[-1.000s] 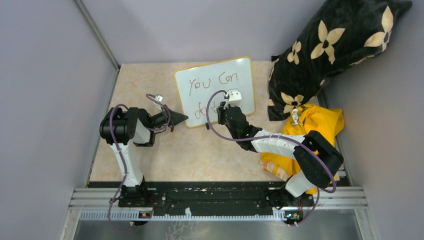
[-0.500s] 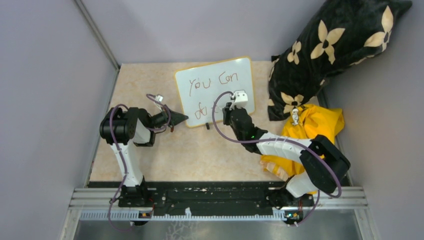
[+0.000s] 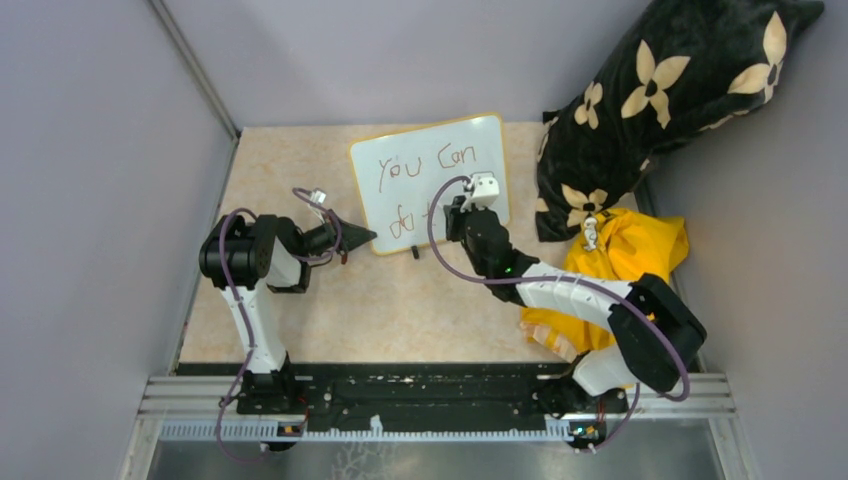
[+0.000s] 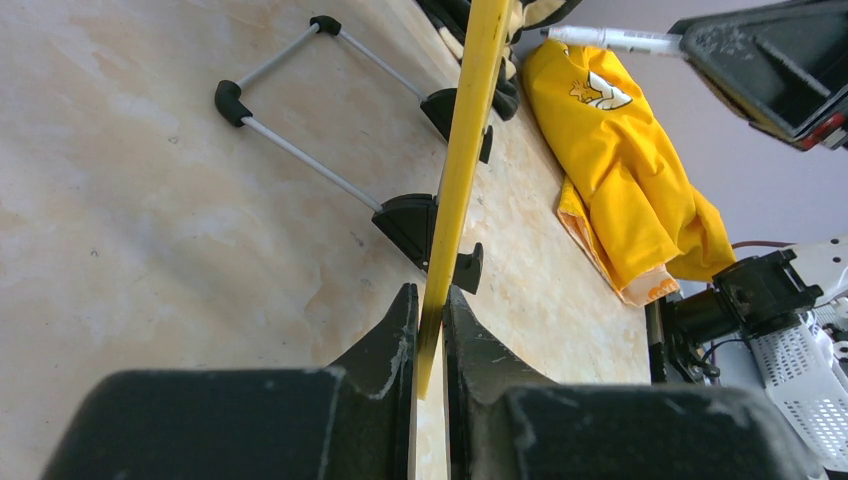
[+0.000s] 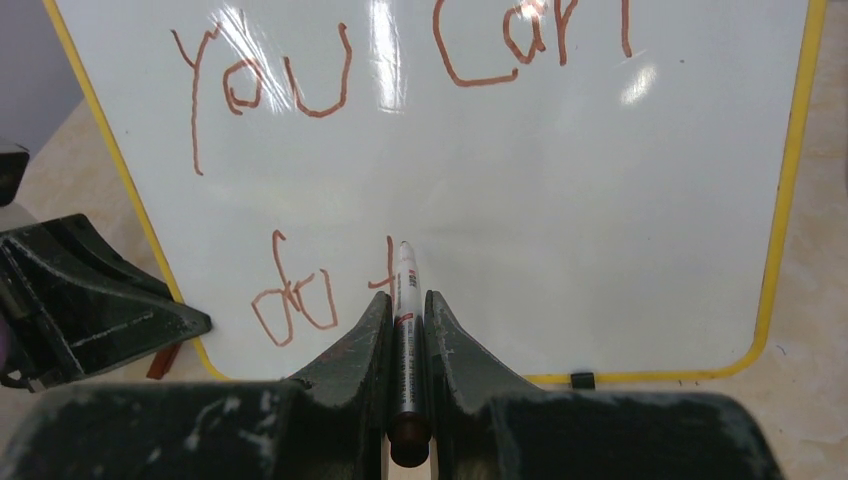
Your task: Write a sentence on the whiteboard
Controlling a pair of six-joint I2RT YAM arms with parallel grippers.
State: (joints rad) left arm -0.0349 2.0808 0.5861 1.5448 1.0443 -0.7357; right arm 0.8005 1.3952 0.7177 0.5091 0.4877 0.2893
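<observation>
Well, the right arm reaches out long and low from its base, forearm slanting toward the small glossy white whiteboard with the thin yellow-orange frame point(image 5: 600, 200), wrist bent so the right gripper point(image 5: 405, 300) faces the board head-on. Its jaws are clamped on a slim white marker point(image 5: 404, 272), which sticks straight out ahead of the fingers with its tip a little short of the board's surface. The reddish-brown handwritten sentence point(image 3: 402, 168) reads "You Can" above the gripper; "do" sits just left of the tip, and a started "t" is right beside it. The left arm is folded tight, elbow raised, forearm level. The left gripper point(image 4: 428, 300) pinches the frame's edge at the near left corner, the board running edge-on ahead of its fingers, black feet on the beige marbled table point(image 3: 380, 300).
</observation>
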